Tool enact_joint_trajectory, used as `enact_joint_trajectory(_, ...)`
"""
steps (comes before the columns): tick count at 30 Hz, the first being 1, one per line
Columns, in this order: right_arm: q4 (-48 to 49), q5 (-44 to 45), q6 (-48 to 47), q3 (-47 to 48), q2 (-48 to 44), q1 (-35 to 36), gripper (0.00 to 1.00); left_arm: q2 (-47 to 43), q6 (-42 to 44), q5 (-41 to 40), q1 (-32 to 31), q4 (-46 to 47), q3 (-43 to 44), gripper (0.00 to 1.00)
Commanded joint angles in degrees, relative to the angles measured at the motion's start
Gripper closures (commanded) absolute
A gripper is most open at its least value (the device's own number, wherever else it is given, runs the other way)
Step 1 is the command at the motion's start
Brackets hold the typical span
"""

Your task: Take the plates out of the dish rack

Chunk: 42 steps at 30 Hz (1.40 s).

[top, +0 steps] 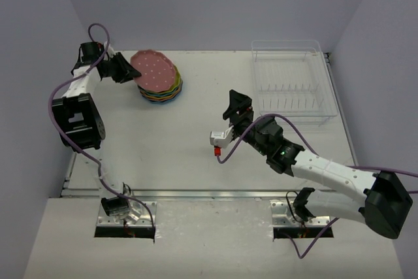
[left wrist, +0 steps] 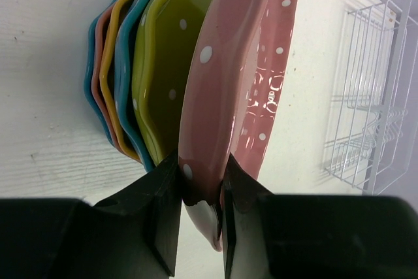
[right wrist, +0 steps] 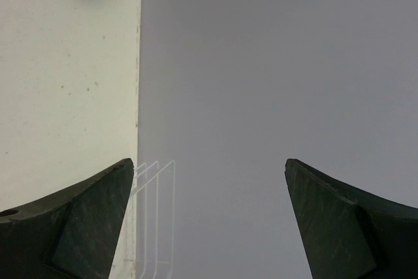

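Gripping the pink plate [left wrist: 222,83] by its near rim, my left end effector [left wrist: 202,181] is narrow, one finger on each face of the scalloped edge, white dots visible on both sides of the pinch. That plate is the top one of the stack [top: 160,93], which sits at about 10 o'clock on the bench [top: 176,142], close to the left edge. Directly under the pink one is a yellow-green plate [left wrist: 173,50], then a blue plate [left wrist: 130,83], an orange-yellow plate [left wrist: 111,76] and more rims below, all nested. Can't tell if the pink plate rests fully on the green one or is lifted off it. The dish rack [top: 290,83] is at about 2 o'clock on the bench, well apart from the stack, clear ribs and slots showing. From the left wrist view it is far off at 3 o'clock, past the pink plate. My right end effector [top: 236,106] is spread wide, nothing between the fingers [right wrist: 85,227], near mid-bench just off the rack's 8 o'clock corner, not touching it. In the right wrist view, thin rack wires show beside the left finger and a sliver of the stack is at 11 o'clock.
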Motion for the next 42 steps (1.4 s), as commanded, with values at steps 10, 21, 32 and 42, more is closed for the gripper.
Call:
enact_joint_trajectory(10, -6.84, 2.57, 7.7, 6.91, 0.25, -1.3, 0.01, 2.95, -0.06, -0.95, 0.01, 4.62, 2.87, 0.86)
enact_joint_trajectory(21, -17.71, 4.64, 21.22, 16.7, 1.68, -4.17, 0.01, -1.21, 2.66, -6.88, 0.01, 1.79, 3.63, 0.34)
enact_joint_trajectory(32, -43.43, -2.25, 59.92, 29.93, 1.78, -26.86, 0.01, -25.01, 17.0, -25.68, -0.09, 1.73, -2.81, 0.0)
enact_joint_trajectory(42, -50.87, -11.99, 87.27, 16.74, -6.78, -44.58, 0.01, -48.92, 29.26, -23.99, -10.0, -1.89, -28.99, 0.0)
